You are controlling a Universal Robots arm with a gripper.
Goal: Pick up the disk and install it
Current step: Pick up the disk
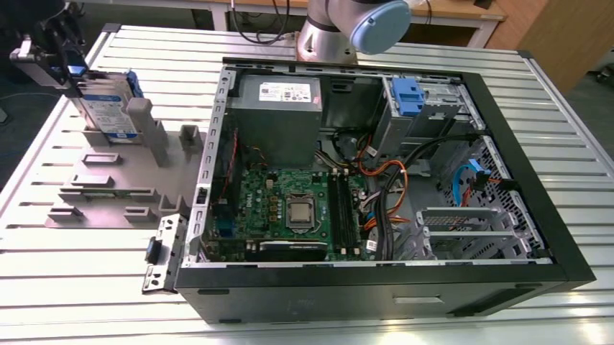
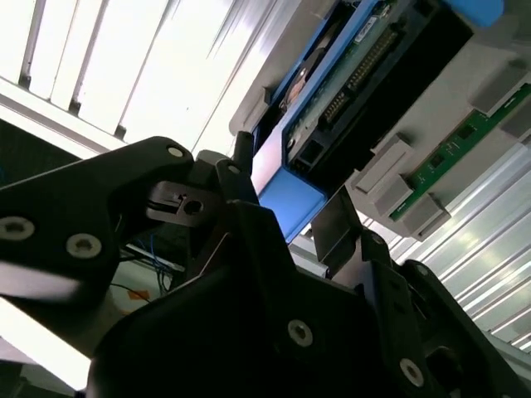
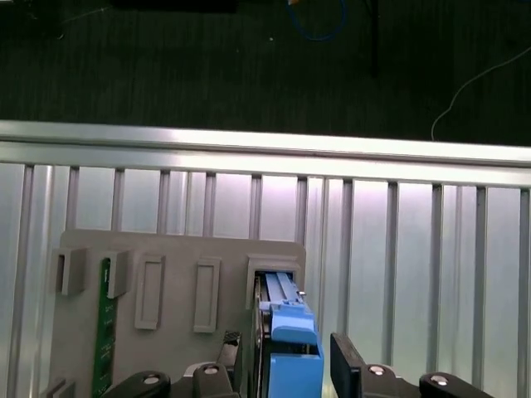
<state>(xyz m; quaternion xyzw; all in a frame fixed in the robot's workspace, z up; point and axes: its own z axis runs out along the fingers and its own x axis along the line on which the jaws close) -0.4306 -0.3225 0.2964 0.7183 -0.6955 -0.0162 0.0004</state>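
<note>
The disk [image 1: 103,108] stands upright on its edge in a slot of the grey fixture [image 1: 115,188], at the exterior view's left. It is silver, with a white-and-blue label and a blue carrier rail. My gripper [image 1: 69,70] is at its upper end. In the first wrist view the black fingers [image 3: 345,363] straddle the disk's blue rail [image 3: 292,342], with a thin gap showing on one side. The second wrist view looks past my gripper [image 2: 290,195] to the disk's connector end [image 2: 348,91]. The gripper is partly closed around the disk.
The open computer case [image 1: 566,237] lies on the slatted metal table [image 1: 57,287], with a drive bay holding a blue latch [image 1: 408,97] at its far corner. A green memory stick [image 3: 104,323] sits in the fixture beside the disk. The arm's base [image 1: 336,32] stands behind the case.
</note>
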